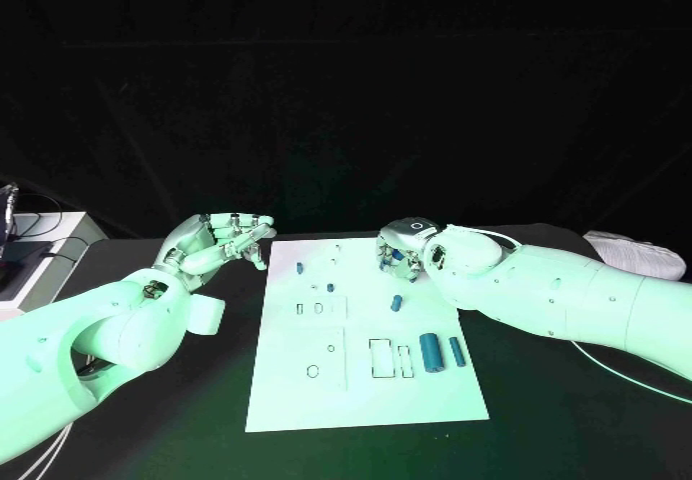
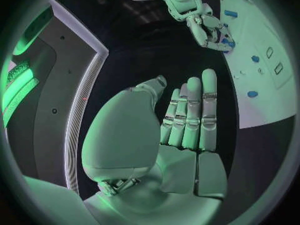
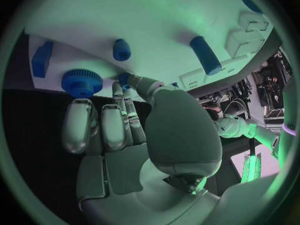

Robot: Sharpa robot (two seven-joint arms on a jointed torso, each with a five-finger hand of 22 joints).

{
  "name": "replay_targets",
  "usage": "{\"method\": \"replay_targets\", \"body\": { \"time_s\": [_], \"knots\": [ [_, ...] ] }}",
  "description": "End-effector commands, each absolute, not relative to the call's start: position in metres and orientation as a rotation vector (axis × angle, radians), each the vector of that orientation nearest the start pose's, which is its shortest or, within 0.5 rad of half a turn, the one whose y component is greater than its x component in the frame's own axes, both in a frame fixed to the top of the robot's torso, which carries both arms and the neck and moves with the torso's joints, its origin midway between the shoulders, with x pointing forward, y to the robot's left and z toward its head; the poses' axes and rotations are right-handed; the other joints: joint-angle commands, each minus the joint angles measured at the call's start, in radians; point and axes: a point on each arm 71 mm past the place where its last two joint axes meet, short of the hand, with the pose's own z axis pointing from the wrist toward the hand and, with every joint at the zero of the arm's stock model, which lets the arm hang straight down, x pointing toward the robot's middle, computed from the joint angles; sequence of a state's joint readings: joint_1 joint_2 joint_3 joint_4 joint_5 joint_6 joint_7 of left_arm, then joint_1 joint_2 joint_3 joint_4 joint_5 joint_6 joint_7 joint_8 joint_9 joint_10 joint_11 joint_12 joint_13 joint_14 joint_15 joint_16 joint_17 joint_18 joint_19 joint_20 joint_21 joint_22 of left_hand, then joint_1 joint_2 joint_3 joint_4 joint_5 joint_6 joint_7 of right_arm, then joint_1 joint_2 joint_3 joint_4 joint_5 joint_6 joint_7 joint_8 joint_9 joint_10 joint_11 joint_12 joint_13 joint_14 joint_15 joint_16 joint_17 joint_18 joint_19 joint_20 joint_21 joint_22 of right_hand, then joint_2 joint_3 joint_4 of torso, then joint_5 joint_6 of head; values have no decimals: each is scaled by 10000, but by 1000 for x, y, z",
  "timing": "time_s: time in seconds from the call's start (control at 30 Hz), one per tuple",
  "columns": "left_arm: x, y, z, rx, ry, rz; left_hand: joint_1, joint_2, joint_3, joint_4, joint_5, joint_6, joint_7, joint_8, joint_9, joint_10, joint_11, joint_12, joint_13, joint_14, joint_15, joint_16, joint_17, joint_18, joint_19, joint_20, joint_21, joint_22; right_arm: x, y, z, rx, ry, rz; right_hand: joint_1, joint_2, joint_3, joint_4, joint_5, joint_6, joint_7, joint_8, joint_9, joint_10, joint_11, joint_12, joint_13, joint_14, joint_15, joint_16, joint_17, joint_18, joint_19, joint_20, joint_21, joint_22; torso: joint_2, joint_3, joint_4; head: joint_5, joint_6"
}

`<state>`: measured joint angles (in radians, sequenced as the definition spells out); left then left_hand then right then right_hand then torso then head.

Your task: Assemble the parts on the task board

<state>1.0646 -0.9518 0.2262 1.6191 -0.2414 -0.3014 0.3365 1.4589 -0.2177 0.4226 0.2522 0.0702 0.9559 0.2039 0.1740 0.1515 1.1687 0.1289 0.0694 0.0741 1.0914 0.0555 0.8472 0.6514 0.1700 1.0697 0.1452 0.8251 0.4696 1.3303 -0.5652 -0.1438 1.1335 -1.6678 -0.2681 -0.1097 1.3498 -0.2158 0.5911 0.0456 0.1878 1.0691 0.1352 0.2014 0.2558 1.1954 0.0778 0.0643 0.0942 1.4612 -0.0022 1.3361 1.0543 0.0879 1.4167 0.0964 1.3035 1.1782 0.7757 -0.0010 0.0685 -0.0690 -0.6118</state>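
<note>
At the board's far right edge, the right robot hand [image 1: 405, 252] bends over a small blue part [image 3: 124, 79], fingertips touching it; whether it is gripped cannot be told. The white board [image 1: 433, 400] lies mid-worktop [image 1: 577, 430]. The left robot hand [image 1: 216, 243] hovers off the board's far left corner, open, holding nothing. To do this step well, I judge the fingers should close squarely on the part and lift straight, keeping clear of the gear [image 3: 81, 81] beside it. Counted in the head view: one board, two robot hands, about six loose blue parts, two of them larger cylinders [image 1: 431, 349] near the right edge.
</note>
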Motion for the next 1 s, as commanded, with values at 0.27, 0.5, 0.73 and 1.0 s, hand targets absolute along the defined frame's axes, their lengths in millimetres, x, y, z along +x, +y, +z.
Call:
{"method": "replay_targets", "body": {
  "time_s": [0.27,0.5,0.73,1.0],
  "knots": [
    [480,239,-133,-9197,13398,-15538,-14,-39,96,-69,-31,-101,2,-76,19,-83,29,-40,12,-134,2,75,0,117,-190,-1,185,109,560,-166,-171,-4282,15460,3445,371,463,832,-538,-766,307,-43,422,595,800,-165,85,192,196,-178,130,-90,-159,131,-145,309,435,47,-2,14,-16,34],
    [480,240,-133,-9212,13426,-15522,11,-45,113,-93,-32,-109,7,-80,21,-95,33,-39,11,-154,6,78,-5,118,-224,5,229,140,555,-159,-161,-3814,14269,3898,355,436,890,-607,-871,248,-21,417,658,839,-158,62,220,202,-176,161,-61,-192,186,-149,421,605,63,13,12,13,98],
    [480,240,-133,-9208,13444,-15537,25,-46,129,-109,-32,-117,12,-85,22,-107,38,-40,10,-165,9,84,-8,120,-249,8,267,166,557,-147,-152,-3404,13545,4098,351,396,913,-654,-897,226,-16,415,691,823,-151,35,227,206,-172,179,-47,-200,198,-148,450,650,85,0,17,7,175],
    [480,240,-133,-9204,13454,-15553,25,-46,129,-109,-32,-117,12,-85,22,-107,38,-40,10,-165,9,84,-8,120,-249,8,267,166,564,-130,-147,-3182,13076,4226,327,338,921,-690,-927,200,0,406,717,794,-135,11,229,209,-162,192,-44,-204,201,-142,466,675,136,-8,71,-1,249]
  ]
}}
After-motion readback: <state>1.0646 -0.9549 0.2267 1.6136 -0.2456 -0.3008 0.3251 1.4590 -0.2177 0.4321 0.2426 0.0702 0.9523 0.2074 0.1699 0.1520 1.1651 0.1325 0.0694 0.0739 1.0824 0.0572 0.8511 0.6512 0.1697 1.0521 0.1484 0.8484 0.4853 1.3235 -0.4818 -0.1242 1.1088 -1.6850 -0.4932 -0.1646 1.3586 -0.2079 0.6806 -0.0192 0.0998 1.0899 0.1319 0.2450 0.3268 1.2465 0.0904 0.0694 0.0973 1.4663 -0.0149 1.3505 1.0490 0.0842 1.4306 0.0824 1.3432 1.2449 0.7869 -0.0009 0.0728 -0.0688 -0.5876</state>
